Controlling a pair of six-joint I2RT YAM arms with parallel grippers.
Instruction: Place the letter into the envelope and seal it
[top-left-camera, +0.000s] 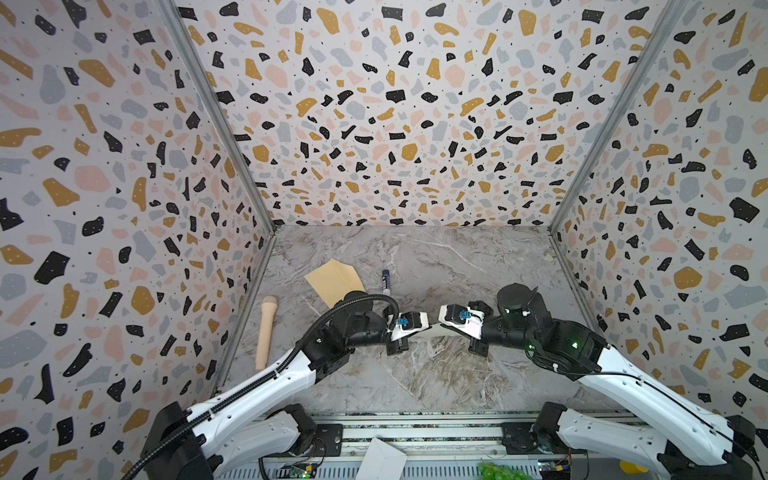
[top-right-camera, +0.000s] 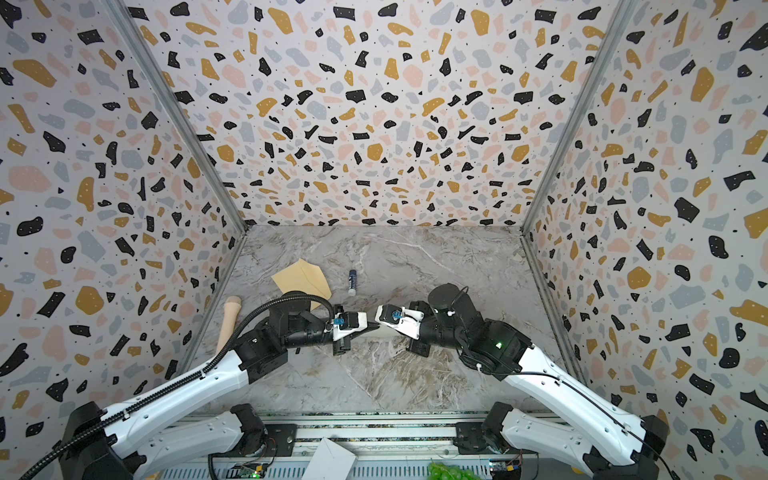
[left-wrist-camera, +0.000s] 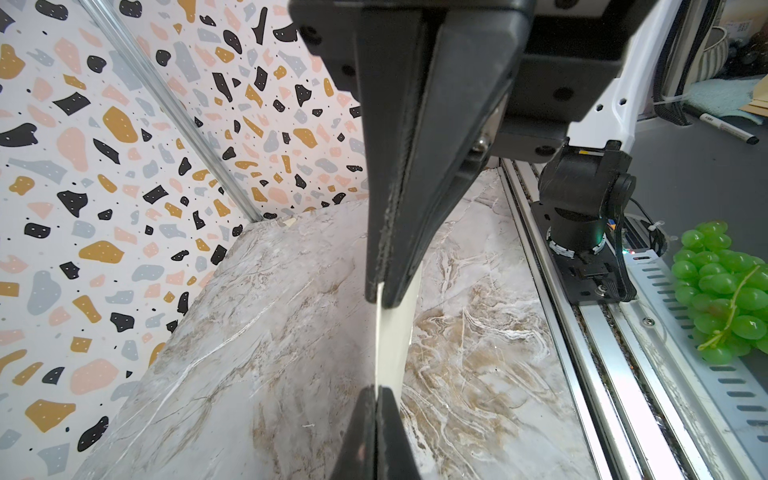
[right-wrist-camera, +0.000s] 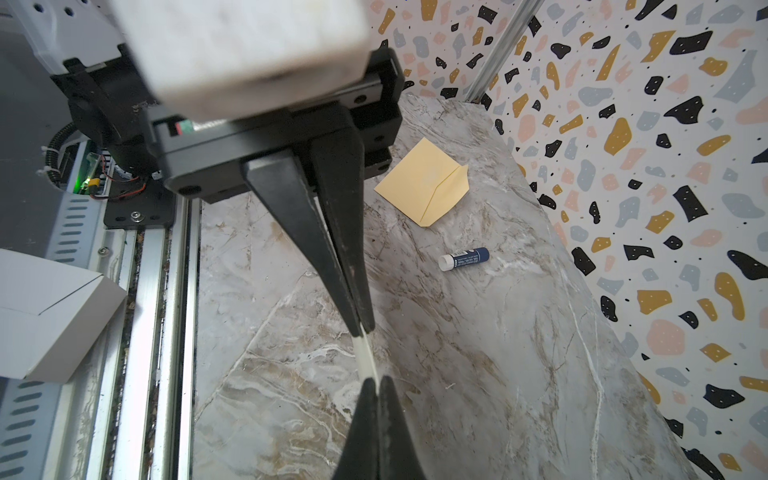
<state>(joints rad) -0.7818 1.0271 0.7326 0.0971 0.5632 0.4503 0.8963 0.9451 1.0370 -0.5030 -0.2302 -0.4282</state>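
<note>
Left wrist view: the left hand (left-wrist-camera: 382, 291) is closed, pinching one end of the cream letter (left-wrist-camera: 392, 332). The sheet is seen edge-on, held up off the marble tabletop (left-wrist-camera: 249, 332). The right hand (left-wrist-camera: 376, 419) pinches the opposite end, its jaws together.

Right wrist view: the same hold from the other side. The right hand (right-wrist-camera: 361, 326) is clamped on the letter (right-wrist-camera: 366, 357), facing the left hand (right-wrist-camera: 378, 415). Beyond them the tan envelope (right-wrist-camera: 424, 183) lies flat on the tabletop, its pointed flap apparently unfolded. A blue glue stick (right-wrist-camera: 463, 258) lies near it, not touching.

Both top views: the hands meet tip to tip over the middle of the tabletop. From them, the envelope (top-left-camera: 332, 278) sits at 10 o'clock, partly behind the left arm, and the glue stick (top-left-camera: 386, 281) at about 11 o'clock.

The step in hand looks like carrying the letter; insertion and sealing are not yet done. Next, the sheet probably needs to travel toward 10 o'clock and line up with the envelope's mouth. One hand would likely have to let go and steady the envelope.
</note>
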